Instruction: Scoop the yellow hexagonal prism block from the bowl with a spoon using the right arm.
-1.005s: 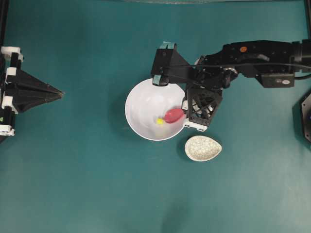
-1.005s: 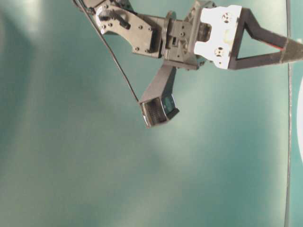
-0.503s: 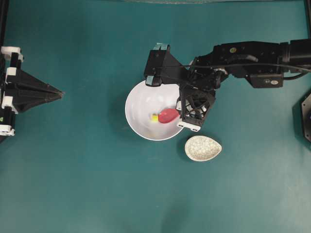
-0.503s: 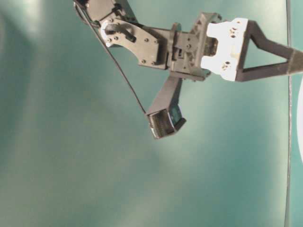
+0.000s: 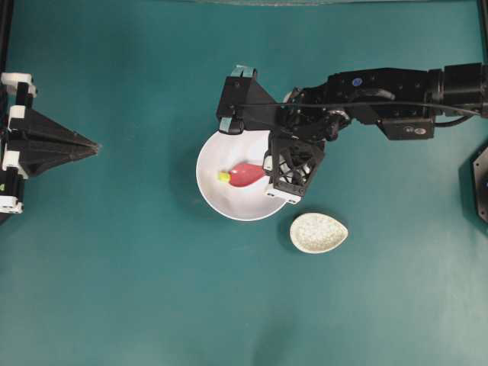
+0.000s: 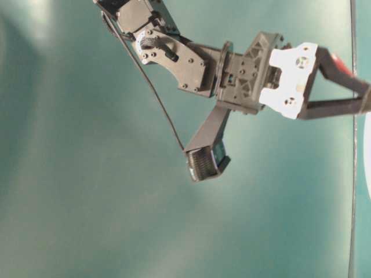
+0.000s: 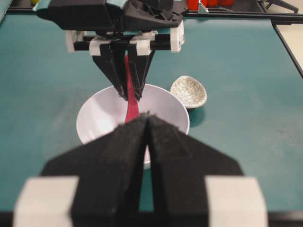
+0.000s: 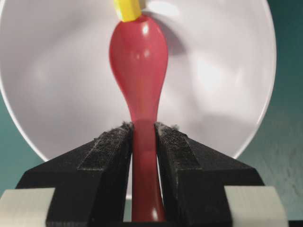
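Wide teal table [image 5: 137, 290] under me, and on it the big round plain white bowl [image 5: 217, 206], with a small speckled cream oval spoon rest [image 5: 318, 232] sitting just beside its rim on the near-right. My right arm [image 5: 381, 95], black with white fittings, reaches in over the bowl's right edge; the left arm's gripper [image 5: 91, 145] sits well apart at the far side of the table, jaws pressed together, so this one is mine. My right gripper [image 8: 142, 137] has its jaws pinching the short handle of the glossy pink-red soup spoon [image 8: 138, 56], whose long axis runs straight out from the jaws across the bowl floor. Now the bit that matters: the tiny bright yellow hexagonal prism block [image 8: 127, 9] lies dead ahead, touching the far tip of the scoop, not in it yet. From overhead it sits just left of the spoon's tip. I reckon it needs pushing along that same line, tip low, so the block rides up rather than skidding off toward the wall.
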You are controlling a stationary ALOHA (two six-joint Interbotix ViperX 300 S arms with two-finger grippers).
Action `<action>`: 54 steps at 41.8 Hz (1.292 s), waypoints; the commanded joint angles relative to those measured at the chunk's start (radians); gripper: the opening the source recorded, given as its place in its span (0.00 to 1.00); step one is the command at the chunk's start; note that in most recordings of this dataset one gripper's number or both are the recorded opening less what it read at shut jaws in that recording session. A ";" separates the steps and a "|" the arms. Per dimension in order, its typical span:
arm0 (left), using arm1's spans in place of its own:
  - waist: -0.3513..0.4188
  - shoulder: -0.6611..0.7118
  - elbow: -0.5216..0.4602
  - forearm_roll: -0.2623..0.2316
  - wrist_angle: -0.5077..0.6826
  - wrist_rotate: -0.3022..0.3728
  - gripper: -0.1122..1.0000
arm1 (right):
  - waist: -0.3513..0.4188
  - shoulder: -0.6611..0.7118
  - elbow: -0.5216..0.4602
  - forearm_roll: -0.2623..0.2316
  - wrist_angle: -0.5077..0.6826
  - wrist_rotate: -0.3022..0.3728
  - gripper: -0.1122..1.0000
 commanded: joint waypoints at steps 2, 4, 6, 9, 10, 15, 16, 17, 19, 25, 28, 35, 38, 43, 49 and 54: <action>-0.002 0.005 -0.018 0.003 -0.003 0.000 0.10 | 0.002 -0.020 -0.021 -0.002 -0.035 -0.003 0.31; -0.002 0.005 -0.018 0.003 -0.003 0.000 0.10 | 0.002 -0.020 -0.023 -0.002 -0.048 -0.003 0.31; -0.002 0.005 -0.018 0.003 -0.003 0.002 0.10 | 0.002 -0.020 -0.021 0.000 -0.058 -0.003 0.31; -0.002 0.005 -0.018 0.003 0.000 0.000 0.10 | 0.002 -0.020 -0.023 -0.002 -0.074 -0.003 0.31; -0.002 0.005 -0.018 0.003 0.002 0.000 0.10 | 0.003 -0.020 -0.023 0.000 -0.081 -0.003 0.31; 0.000 0.005 -0.018 0.003 0.009 0.000 0.10 | 0.008 -0.020 -0.021 0.003 -0.106 -0.003 0.31; -0.002 0.005 -0.018 0.003 0.009 0.000 0.10 | 0.008 -0.020 -0.023 0.003 -0.110 -0.003 0.31; 0.000 0.005 -0.018 0.003 0.009 0.000 0.10 | 0.008 -0.020 -0.021 0.003 -0.114 -0.002 0.31; -0.002 0.005 -0.018 0.003 0.009 0.000 0.10 | 0.008 -0.021 -0.021 0.003 -0.120 0.000 0.31; -0.002 0.003 -0.018 0.003 0.008 0.000 0.10 | 0.008 -0.029 -0.023 0.003 -0.130 0.003 0.31; 0.000 0.005 -0.020 0.003 0.009 0.000 0.10 | 0.008 -0.037 -0.021 0.003 -0.132 0.003 0.31; -0.002 0.003 -0.020 0.003 0.009 -0.003 0.10 | 0.008 -0.055 -0.021 0.003 -0.132 0.005 0.31; -0.002 0.003 -0.020 0.003 0.009 -0.005 0.10 | 0.008 -0.064 -0.021 0.003 -0.135 0.006 0.31; -0.002 0.003 -0.020 0.003 0.009 -0.003 0.10 | 0.008 -0.091 -0.011 0.003 -0.144 0.006 0.31; 0.000 0.003 -0.020 0.003 0.008 -0.006 0.10 | 0.008 -0.138 0.009 0.003 -0.170 0.005 0.31; -0.002 0.003 -0.020 0.003 0.009 -0.006 0.10 | 0.008 -0.198 0.048 0.002 -0.242 -0.002 0.31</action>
